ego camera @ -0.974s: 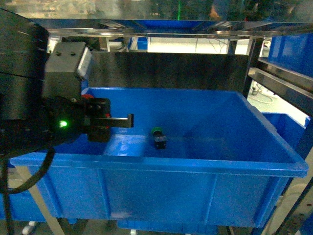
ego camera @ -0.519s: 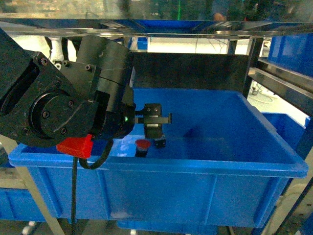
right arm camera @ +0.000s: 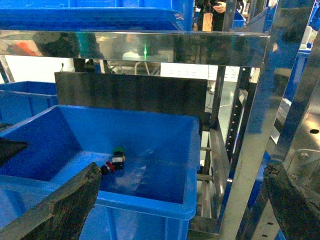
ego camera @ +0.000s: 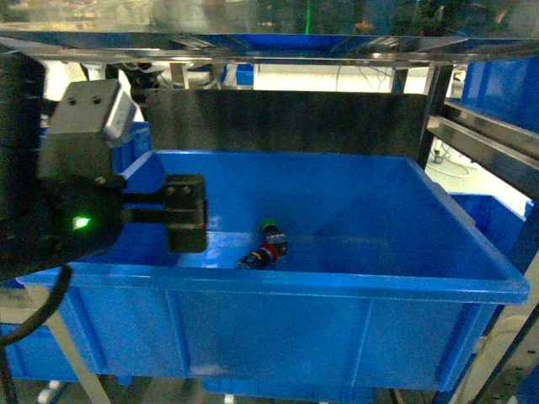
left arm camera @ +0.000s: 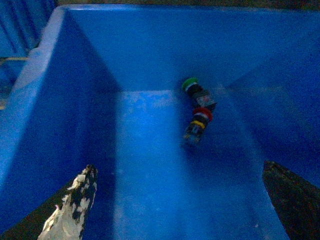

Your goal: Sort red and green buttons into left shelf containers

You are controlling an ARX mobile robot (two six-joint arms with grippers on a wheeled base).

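Observation:
A large blue container (ego camera: 278, 282) fills the head view on a shelf. On its floor the green button (ego camera: 269, 225) and the red button (ego camera: 263, 252) lie touching each other. My left gripper (ego camera: 187, 215) hovers over the bin's left side, open and empty. In the left wrist view both fingers (left arm camera: 75, 200) stand wide apart above bare bin floor (left arm camera: 150, 150), with the green button (left arm camera: 190, 84) and the red button (left arm camera: 202, 116) ahead. The right gripper (right arm camera: 182, 200) is open and empty, outside the bin's right rim (right arm camera: 145, 205); the buttons (right arm camera: 114, 161) show inside.
A metal shelf board (ego camera: 269, 46) runs close above the bin. Steel uprights (right arm camera: 260, 115) stand right of it. More blue bins sit at the right (ego camera: 505, 80), lower right (ego camera: 488, 219) and on the upper shelf (right arm camera: 95, 15).
The left gripper carried the red button over the bin's middle, let it go, and has drawn back to the left. The red button now lies beside the green one.

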